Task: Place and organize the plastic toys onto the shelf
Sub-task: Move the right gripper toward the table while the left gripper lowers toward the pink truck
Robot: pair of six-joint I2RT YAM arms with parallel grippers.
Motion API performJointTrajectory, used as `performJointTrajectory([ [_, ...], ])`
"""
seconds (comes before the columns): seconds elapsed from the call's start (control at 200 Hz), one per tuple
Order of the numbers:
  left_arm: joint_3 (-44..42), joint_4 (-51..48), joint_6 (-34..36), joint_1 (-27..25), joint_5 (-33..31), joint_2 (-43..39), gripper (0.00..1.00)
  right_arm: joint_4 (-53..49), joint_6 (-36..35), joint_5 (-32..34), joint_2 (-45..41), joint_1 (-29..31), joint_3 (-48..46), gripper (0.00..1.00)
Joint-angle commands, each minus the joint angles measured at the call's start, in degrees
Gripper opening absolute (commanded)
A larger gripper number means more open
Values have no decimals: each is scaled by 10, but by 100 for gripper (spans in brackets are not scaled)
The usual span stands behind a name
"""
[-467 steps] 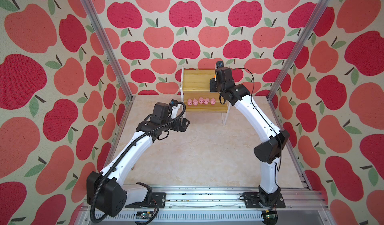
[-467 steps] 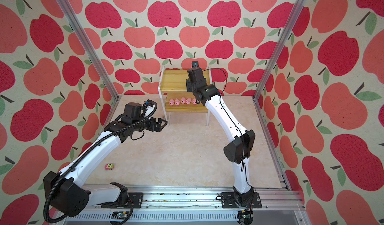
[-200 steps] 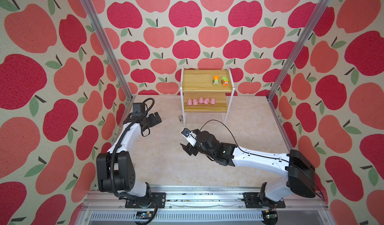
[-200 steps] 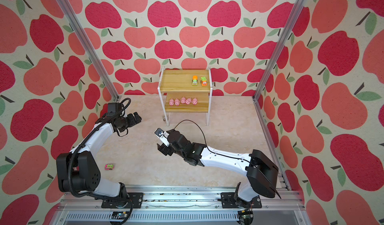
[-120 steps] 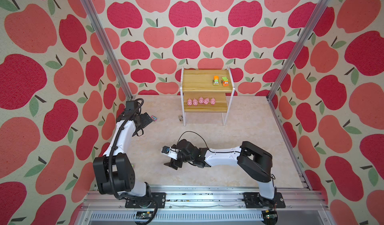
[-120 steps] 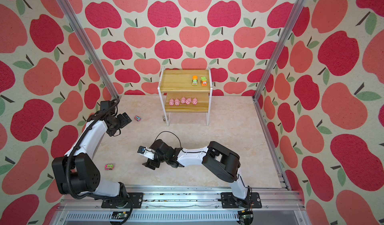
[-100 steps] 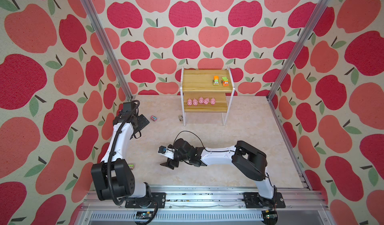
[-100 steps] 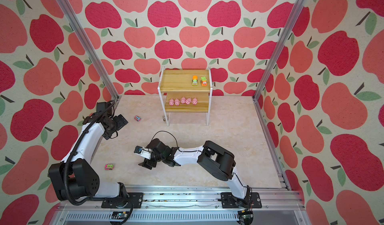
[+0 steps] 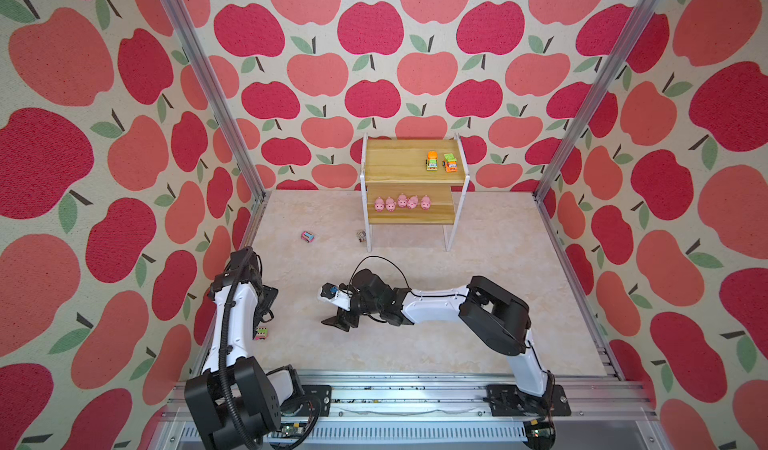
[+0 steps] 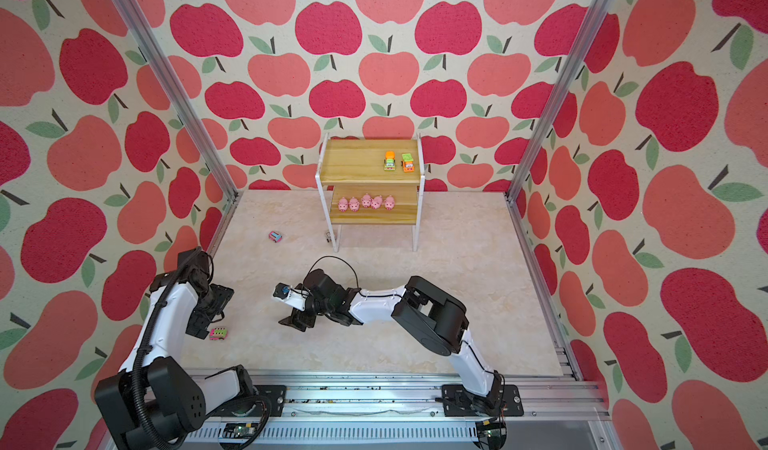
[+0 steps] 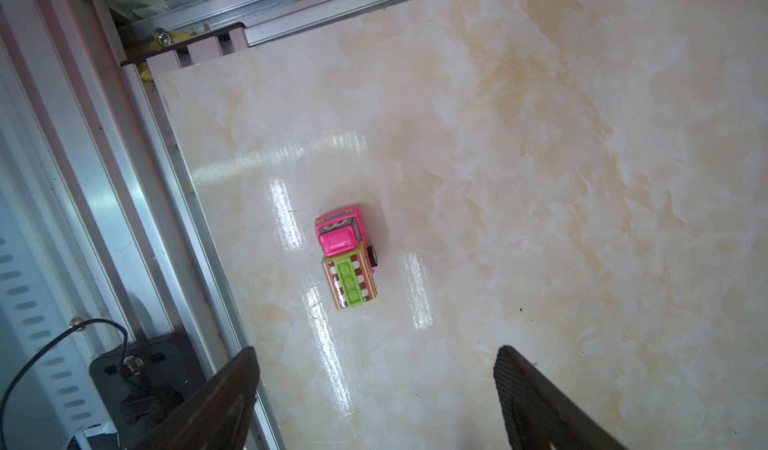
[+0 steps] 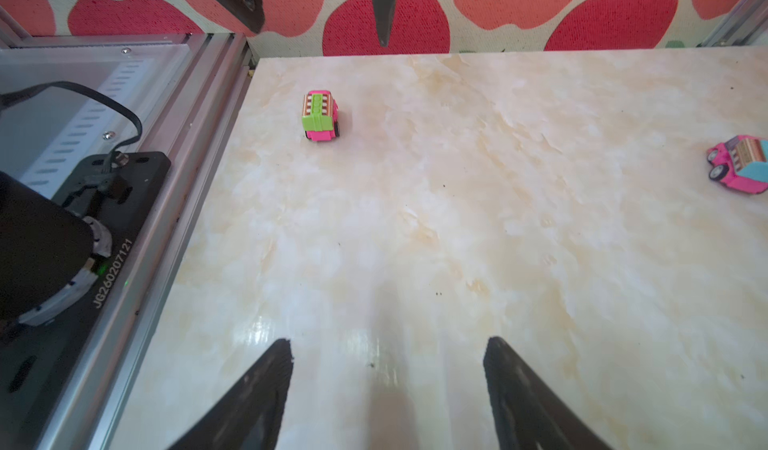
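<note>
Left gripper (image 11: 376,358), fingers open, hangs near the pink-and-green truck (image 11: 347,256); right gripper (image 12: 388,344), also open and empty, over mid-desk (image 9: 415,352).

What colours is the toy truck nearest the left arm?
Toy truck: pink, green top; left wrist view.

Apple-print walls (image 9: 370,28) on three sides; marbled beige tabletop (image 9: 498,240); silver frame posts (image 9: 208,82); front rail (image 9: 415,402)

Top views high, facing shelf (image 9: 395,161); both wrist views close, share pink-green truck (image 11: 347,256).
</note>
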Motion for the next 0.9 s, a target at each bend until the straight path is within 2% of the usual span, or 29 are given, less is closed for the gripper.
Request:
performJointTrajectory([
  [0.0,-29,-10,-40,28,10,-2,88,14,21,-9,-23,-12,-24,76],
  [0.225,-69,40,-39,75,39,10,81,14,22,-7,-34,-14,-45,75],
  [0.475,-76,73,-57,76,41,60,80,7,19,-4,-48,-18,-67,75],
  [0.896,-83,124,-71,83,32,113,62,7,18,-3,-72,-35,-98,75],
])
